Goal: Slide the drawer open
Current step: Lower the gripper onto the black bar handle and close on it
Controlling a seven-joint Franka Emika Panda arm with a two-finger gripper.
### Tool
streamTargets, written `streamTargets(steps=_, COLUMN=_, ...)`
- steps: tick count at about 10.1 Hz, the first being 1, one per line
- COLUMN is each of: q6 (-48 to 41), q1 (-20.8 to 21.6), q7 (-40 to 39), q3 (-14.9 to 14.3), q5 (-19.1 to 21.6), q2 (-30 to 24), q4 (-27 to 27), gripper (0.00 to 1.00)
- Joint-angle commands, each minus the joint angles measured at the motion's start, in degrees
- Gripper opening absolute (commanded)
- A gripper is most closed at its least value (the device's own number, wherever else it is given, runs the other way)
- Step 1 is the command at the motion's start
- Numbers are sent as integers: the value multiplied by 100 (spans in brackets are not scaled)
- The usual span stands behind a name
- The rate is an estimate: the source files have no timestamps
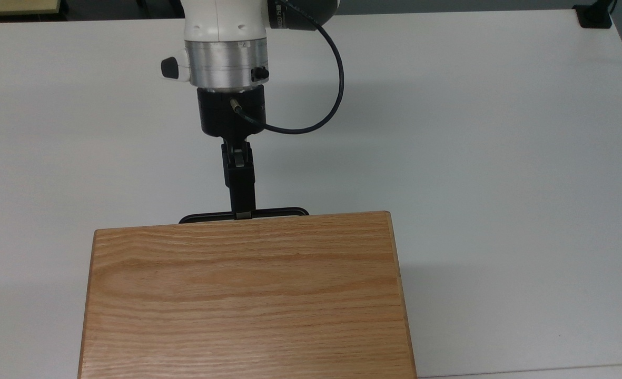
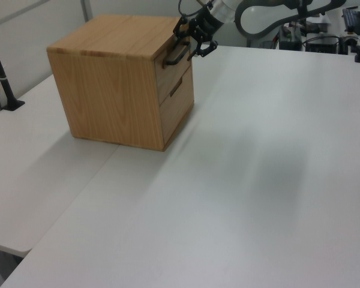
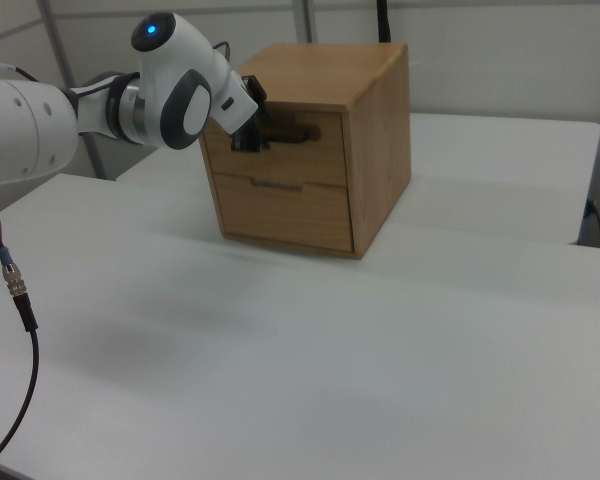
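1 claw (image 1: 243,213) at the closed drawer's (image 3: 298,150) black handle (image 1: 276,212).

The single white robot arm (image 3: 40,115) reaches out nearly level, its rounded white-and-grey wrist joint (image 3: 180,75) carrying a small lit blue light. Seen in the top view, a white wrist segment leads into a ribbed silver metal collar (image 1: 226,63), then a short black cylindrical body (image 1: 231,113), from which a thin black cable (image 1: 332,89) loops out to the top view's right. The black two-finger gripper (image 1: 243,213) extends from this body, turned edge-on to the top view so that its fingers (image 1: 240,181) stack into one narrow black column. In the left view the gripper (image 2: 189,43) points down and towards the left view's left.
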Motion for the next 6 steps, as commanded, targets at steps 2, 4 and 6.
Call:
streamTargets(steps=2, q6=-27, q1=45, q7=-227, q3=-36, q5=80, q2=11, q4=-92, gripper=11)
streamTargets(steps=4, q6=-45, q1=45, q7=-439, q3=-36, q5=89, q2=-146, q4=-303, gripper=0)
streamTargets(steps=6, q6=-54, q1=45, q7=-580, q3=-18, q5=115, q2=-602, q4=-864, gripper=0)
